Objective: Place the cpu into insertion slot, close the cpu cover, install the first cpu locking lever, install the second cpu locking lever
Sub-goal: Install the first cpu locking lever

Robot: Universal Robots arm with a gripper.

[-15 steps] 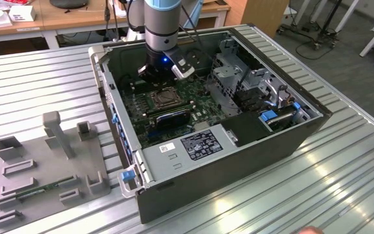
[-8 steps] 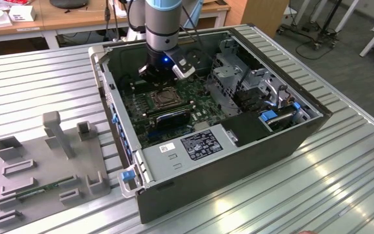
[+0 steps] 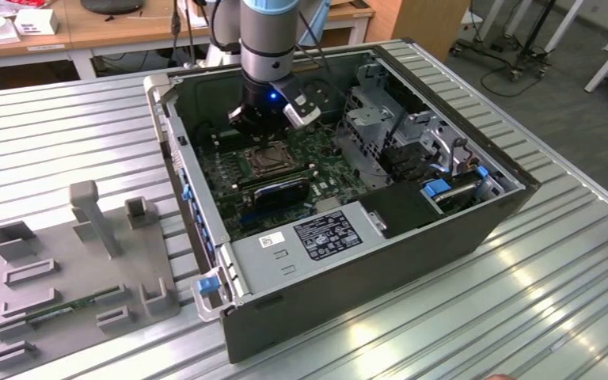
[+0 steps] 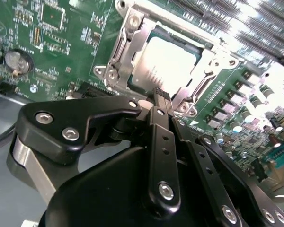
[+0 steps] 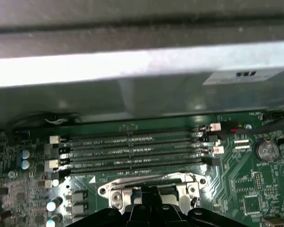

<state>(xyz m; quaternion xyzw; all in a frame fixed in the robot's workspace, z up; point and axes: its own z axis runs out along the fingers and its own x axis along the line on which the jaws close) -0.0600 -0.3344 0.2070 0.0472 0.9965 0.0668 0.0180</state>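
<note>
The cpu (image 4: pixel 168 61), a silvery square chip, lies in the insertion slot (image 3: pixel 265 161) on the green motherboard. The silver cpu cover (image 4: pixel 125 47) lies flat around it, with the chip showing through its window. In the second wrist view my black gripper (image 4: pixel 161 93) is shut, with its tips together right at the near edge of the socket frame and nothing visibly between them. In the exterior view the gripper (image 3: pixel 266 120) hangs inside the open computer case, just beyond the slot. The first wrist view has the socket frame (image 5: pixel 149 188) directly in front of the gripper (image 5: pixel 151 204).
Long black memory slots (image 5: pixel 132 151) run beside the socket, with the case wall (image 5: pixel 142 61) behind them. A drive cage (image 3: pixel 373 127) and the power supply (image 3: pixel 315 233) crowd the case. A grey fixture plate (image 3: pixel 72 277) lies on the metal table at the exterior view's left.
</note>
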